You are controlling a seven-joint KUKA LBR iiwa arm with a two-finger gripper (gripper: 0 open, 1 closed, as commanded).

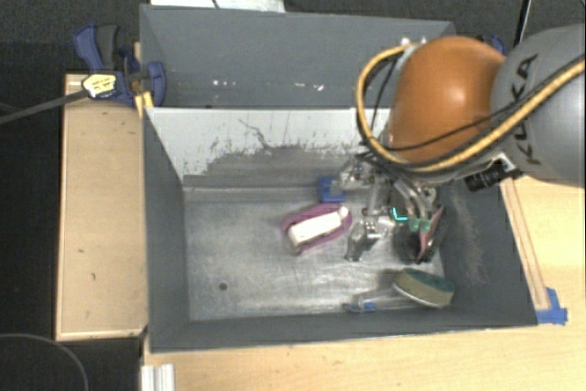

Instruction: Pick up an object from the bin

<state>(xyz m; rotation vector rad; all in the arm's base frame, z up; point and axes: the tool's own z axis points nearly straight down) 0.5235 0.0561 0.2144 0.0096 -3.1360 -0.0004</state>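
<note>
End effector (362, 243) perhaps touching pink-white object (316, 227); bare bin floor (229, 279) leftward.

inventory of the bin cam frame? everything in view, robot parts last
bin: 1, grey metal, centre of view
pink-and-white object: 1, pink with a white end, middle of the bin floor, just left of the gripper
small block: 1, blue, at the foot of the back wall, behind the pink-and-white object
round flat object: 1, green and grey, front right corner of the floor
thin item: 1, clear with a blue end, along the front wall; kind too small to tell
arm: 1, grey, reaching in from the right
wrist cover: 1, orange, ringed by cables
gripper: 1, metal, low over the floor
</note>
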